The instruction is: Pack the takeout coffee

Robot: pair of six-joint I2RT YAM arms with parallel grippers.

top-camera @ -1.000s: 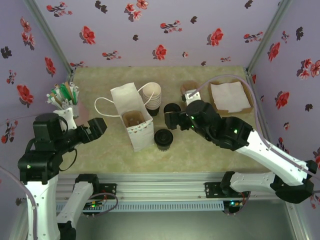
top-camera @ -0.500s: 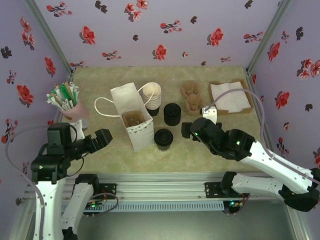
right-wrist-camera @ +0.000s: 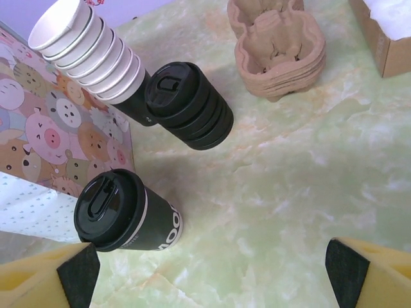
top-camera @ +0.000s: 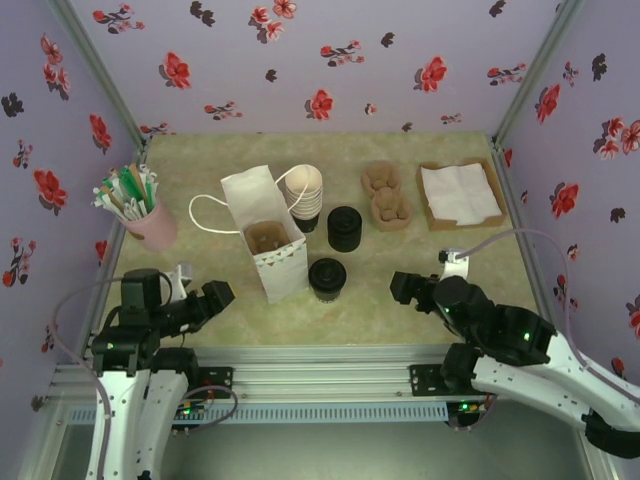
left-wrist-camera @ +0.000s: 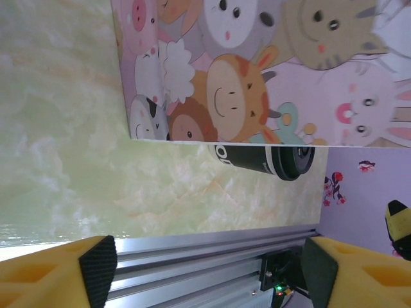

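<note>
Coffee: the coffee (top-camera: 327, 277) stands upright on the table (top-camera: 455, 250), black lid on, just right of the bag (top-camera: 262, 235) and on the near side of the lids (top-camera: 344, 228). Nothing grips it. I cannot tell if it touches the bag.
Coffee, wrist views: the right wrist camera looks down on its lid (right-wrist-camera: 125, 212). The left wrist camera sees it (left-wrist-camera: 263, 160) from the side, past the bag's edge.
Bag: white paper with a loop handle on its left, mouth open and something brown inside. One face carries cartoon animals (left-wrist-camera: 257, 70), also seen at the left of the right wrist view (right-wrist-camera: 45, 141).
Left gripper: the left gripper (top-camera: 213, 297) is raised above the table's near left, just left of the bag. Its jaws stand wide apart with nothing between them — the wrist view (left-wrist-camera: 209, 273) shows only the rail (left-wrist-camera: 192, 256) in the gap.
Right gripper: the right gripper (top-camera: 403, 287) is at the near right, apart from the coffee. Its jaws are spread wide and empty — bare table lies between them (right-wrist-camera: 212, 269).
Cups: an upright stack of cups (top-camera: 303, 190) with cream rims sits behind the bag's right side, next to the lids (right-wrist-camera: 189, 106).
Trays: brown pulp trays (top-camera: 385, 195) are stacked right of the lids.
Box: a cardboard box (top-camera: 460, 195) with white napkins sits at the far right.
Pot: a pink pot (top-camera: 150, 225) of sticks stands at the far left.
</note>
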